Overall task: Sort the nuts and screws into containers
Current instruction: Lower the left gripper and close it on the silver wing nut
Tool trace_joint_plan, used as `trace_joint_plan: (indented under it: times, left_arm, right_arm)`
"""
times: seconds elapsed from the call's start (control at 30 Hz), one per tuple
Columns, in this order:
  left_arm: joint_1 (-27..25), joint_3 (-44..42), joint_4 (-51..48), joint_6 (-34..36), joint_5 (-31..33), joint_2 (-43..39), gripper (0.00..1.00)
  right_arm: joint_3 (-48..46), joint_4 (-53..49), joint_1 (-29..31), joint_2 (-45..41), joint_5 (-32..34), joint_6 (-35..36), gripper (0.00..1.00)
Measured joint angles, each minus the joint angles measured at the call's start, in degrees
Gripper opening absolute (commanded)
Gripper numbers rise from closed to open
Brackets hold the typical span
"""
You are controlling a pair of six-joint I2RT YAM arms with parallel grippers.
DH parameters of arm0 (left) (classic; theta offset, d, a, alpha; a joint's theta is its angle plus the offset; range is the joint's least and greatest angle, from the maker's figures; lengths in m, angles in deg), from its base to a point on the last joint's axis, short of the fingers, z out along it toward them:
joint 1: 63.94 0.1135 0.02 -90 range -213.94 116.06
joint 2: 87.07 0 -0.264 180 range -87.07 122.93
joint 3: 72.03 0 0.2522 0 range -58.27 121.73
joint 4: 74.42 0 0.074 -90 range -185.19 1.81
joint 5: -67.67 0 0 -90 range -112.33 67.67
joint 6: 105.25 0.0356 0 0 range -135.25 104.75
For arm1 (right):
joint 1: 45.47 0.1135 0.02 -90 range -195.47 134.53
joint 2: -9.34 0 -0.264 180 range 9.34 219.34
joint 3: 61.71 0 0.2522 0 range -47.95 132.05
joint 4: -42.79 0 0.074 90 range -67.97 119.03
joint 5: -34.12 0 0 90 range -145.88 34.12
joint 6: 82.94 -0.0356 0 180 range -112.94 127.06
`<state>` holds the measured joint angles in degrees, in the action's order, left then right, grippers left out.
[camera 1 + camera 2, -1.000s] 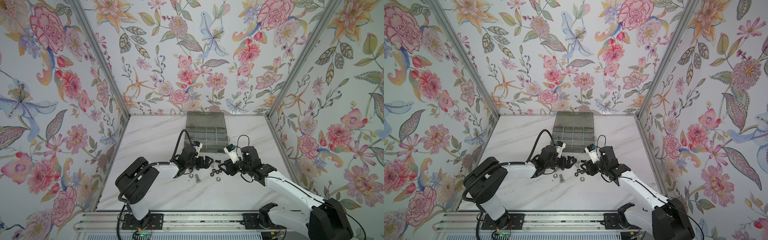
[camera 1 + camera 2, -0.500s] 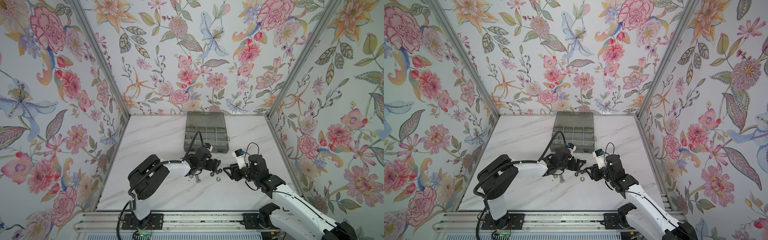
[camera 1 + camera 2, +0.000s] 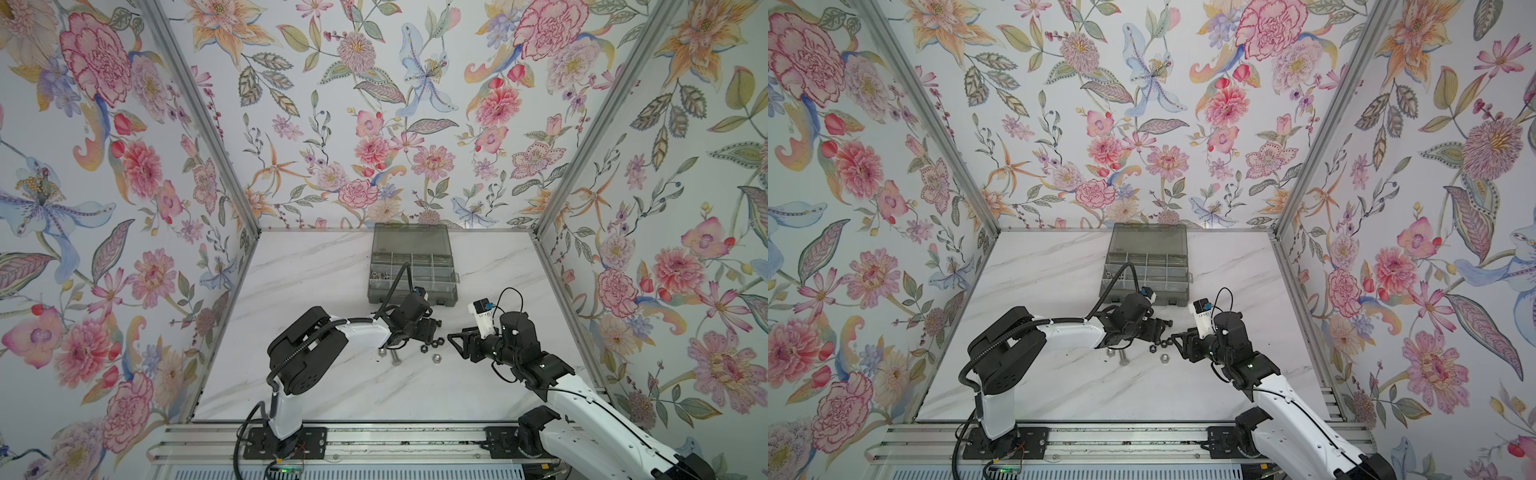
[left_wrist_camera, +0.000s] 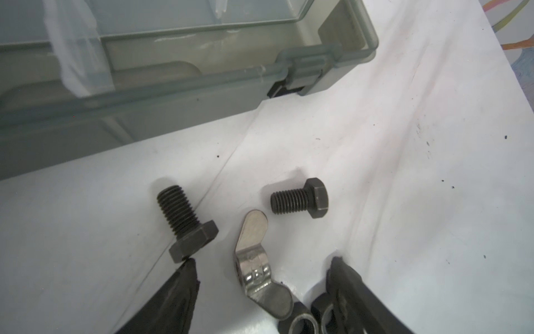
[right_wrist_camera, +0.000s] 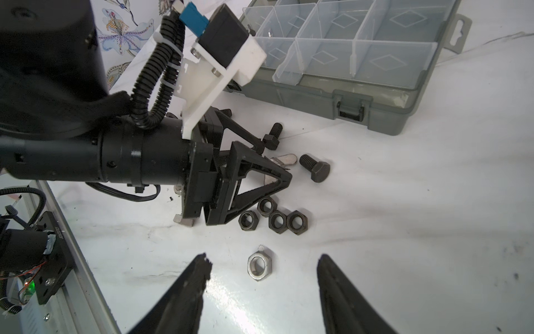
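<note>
Left gripper (image 4: 263,259) held half open; silver wing nut (image 4: 255,267) is flanked, untouched, on bench (image 4: 404,202). Right gripper (image 5: 263,256) held open to the right of silver hex nut (image 5: 260,266). Black screws (image 4: 185,222) seen beside organizer box (image 4: 202,104).

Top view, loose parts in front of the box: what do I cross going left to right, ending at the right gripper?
silver bolt → black nuts → right gripper. The silver nut is left out because it sits level with the black nuts.
</note>
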<state>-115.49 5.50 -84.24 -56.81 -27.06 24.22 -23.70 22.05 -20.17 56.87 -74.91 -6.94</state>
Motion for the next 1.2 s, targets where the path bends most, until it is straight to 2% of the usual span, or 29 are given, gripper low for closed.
trace_joint_plan:
  times: [0.17,0.8,1.2]
  left_arm:
    - [-0.02,1.07,-1.40,-0.13,0.74,0.98,0.62]
    - [-0.26,5.68,-4.57,-0.44,1.18,3.54,0.49]
    - [-0.68,7.85,-8.11,-0.22,3.85,4.76,0.40]
  right_arm:
    - [-0.72,0.26,0.00,0.00,0.00,-0.83,0.63]
    - [-1.14,-0.07,0.00,0.04,0.00,-2.38,0.63]
    - [-1.51,-0.15,0.00,0.04,0.00,-2.60,0.63]
